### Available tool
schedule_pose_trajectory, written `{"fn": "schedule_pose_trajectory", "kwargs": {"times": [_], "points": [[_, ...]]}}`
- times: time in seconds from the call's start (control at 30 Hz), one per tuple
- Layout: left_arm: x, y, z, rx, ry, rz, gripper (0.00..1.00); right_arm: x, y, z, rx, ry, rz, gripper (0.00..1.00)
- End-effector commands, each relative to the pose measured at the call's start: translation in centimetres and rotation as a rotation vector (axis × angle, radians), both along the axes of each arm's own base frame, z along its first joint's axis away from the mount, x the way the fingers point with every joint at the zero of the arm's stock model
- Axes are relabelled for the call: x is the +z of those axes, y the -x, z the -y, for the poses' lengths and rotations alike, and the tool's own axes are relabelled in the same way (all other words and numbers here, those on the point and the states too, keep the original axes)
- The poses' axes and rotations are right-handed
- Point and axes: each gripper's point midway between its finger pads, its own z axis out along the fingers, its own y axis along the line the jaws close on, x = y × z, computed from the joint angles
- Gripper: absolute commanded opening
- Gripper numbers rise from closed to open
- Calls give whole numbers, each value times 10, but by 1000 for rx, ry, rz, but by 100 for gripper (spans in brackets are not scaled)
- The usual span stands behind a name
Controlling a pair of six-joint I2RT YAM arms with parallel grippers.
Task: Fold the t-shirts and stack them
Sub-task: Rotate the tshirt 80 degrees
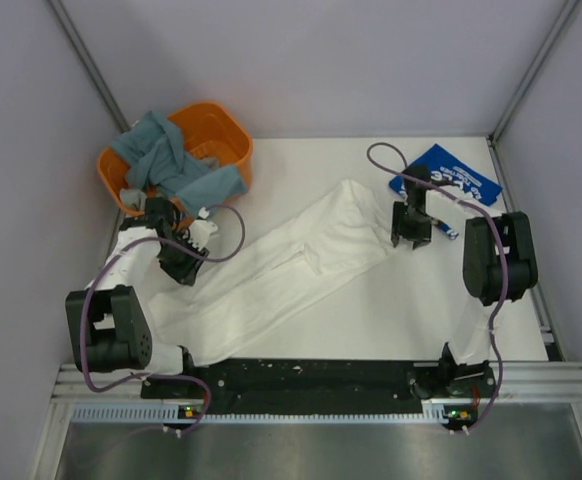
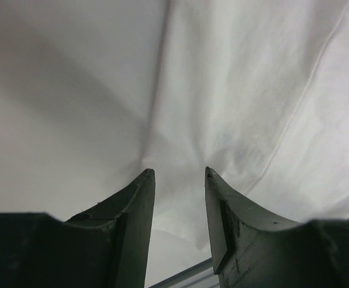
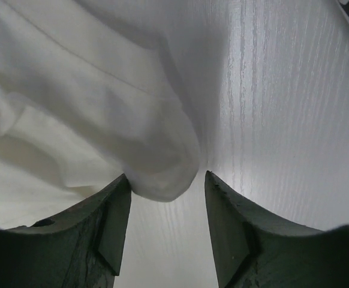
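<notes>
While the white shirt (image 1: 281,265) is lying across the counter (image 1: 401,310) as one long diagonal band, running from near-left to far-right, the left gripper (image 2: 175,174) is hanging low over its near-left end, jaws spread and pinching nothing, with cloth puckering just past the tips. The right gripper (image 3: 165,177) is pointing down at the far-right end, jaws likewise spread, with a loose lobe of cloth sitting unclamped between them and the blue printed packet (image 1: 446,175) lying just beyond. Each arm is bending steeply over its own end, so the next fold is probably turning on that axis.
</notes>
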Motion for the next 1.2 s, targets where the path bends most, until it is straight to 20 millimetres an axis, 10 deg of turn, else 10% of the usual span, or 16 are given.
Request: {"fn": "schedule_pose_trajectory", "kwargs": {"times": [0.0,0.27,0.67,1.1,1.17], "points": [[-1,1,7,-10,41,4,44,-3,-20,6,0,16,63,49],[-1,18,21,-84,102,1,43,-21,-74,1,57,21,61,0],[-32,37,53,-279,-28,-57,45,15,-236,-34,191,-1,294,0],[-61,106,77,-478,-39,-256,43,47,-285,-41,226,1,509,0],[-57,113,74,-489,-37,-253,42,50,-282,-44,246,0,507,21]]}}
